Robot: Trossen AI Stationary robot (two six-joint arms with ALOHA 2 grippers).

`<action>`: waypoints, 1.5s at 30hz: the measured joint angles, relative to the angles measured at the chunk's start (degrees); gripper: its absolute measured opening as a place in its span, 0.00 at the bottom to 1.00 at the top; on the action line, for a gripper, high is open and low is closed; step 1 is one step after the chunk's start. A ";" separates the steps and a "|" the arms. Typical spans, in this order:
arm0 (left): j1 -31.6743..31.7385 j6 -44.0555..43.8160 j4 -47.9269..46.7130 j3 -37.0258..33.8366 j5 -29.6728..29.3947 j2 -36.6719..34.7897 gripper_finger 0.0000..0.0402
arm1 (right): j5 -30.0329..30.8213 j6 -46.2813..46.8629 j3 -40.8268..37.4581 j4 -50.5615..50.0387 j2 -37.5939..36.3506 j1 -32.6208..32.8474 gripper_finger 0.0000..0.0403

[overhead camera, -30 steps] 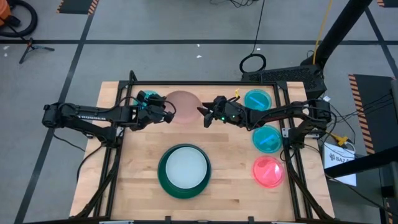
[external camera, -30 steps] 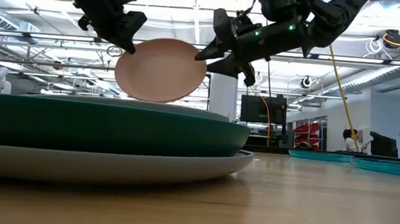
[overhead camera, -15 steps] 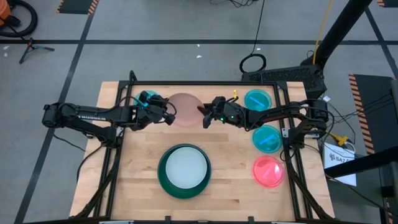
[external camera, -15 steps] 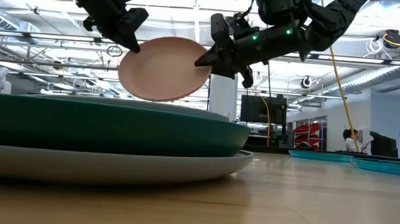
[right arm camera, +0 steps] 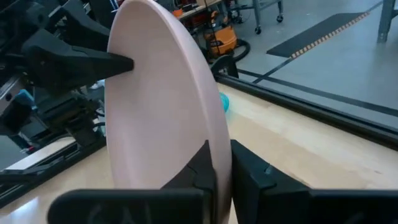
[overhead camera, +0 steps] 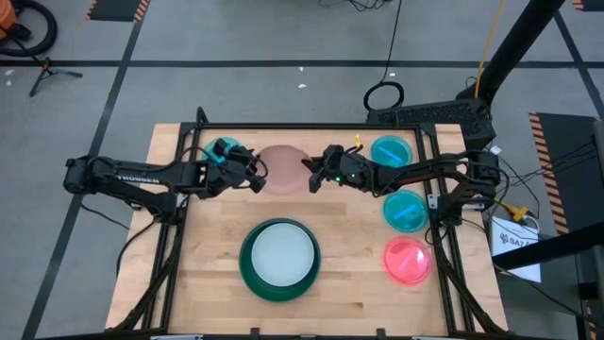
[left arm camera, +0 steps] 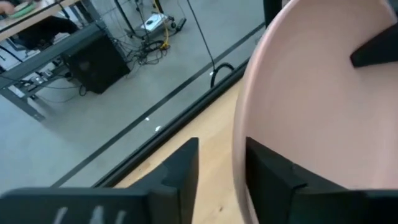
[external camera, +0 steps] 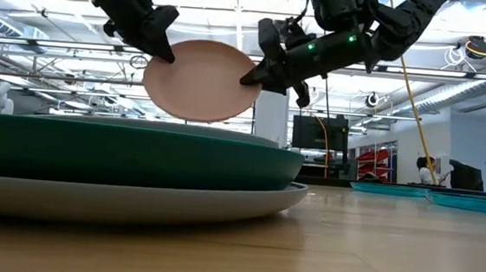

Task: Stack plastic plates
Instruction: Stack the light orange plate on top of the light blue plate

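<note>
Round matte salmon-pink plate [external camera: 200, 80], right tool's rim-grip, airborne

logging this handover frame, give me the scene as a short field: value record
held item: salmon-pink plate, lifted on edge above the table's far side
left gripper: opening on one rim of the plate
right gripper: shut on the opposite rim
central stack: pale plate inside dark green plate, grey plate underneath
right edge of table: two cyan plates, then pink-red plate nearest the front
table: light wood
</note>
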 joint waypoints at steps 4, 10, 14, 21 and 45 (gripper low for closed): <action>-1.03 0.44 0.25 0.02 0.35 -1.29 0.37 | -0.91 0.85 0.02 -5.99 -3.88 0.04 0.05; -3.66 1.52 0.44 0.02 1.22 -3.66 0.44 | -7.68 4.37 0.20 -13.81 -8.96 -0.48 0.04; -4.41 1.21 0.74 0.02 1.23 -4.47 0.47 | -8.36 5.00 0.20 -15.47 -10.25 -0.38 0.04; -4.31 2.03 1.99 -0.04 4.55 -4.18 0.59 | -3.53 3.40 0.01 -15.04 -9.64 0.83 0.04; -4.19 1.25 2.86 -0.04 5.88 -4.86 0.66 | -7.44 8.38 0.02 -23.27 -10.01 0.87 0.04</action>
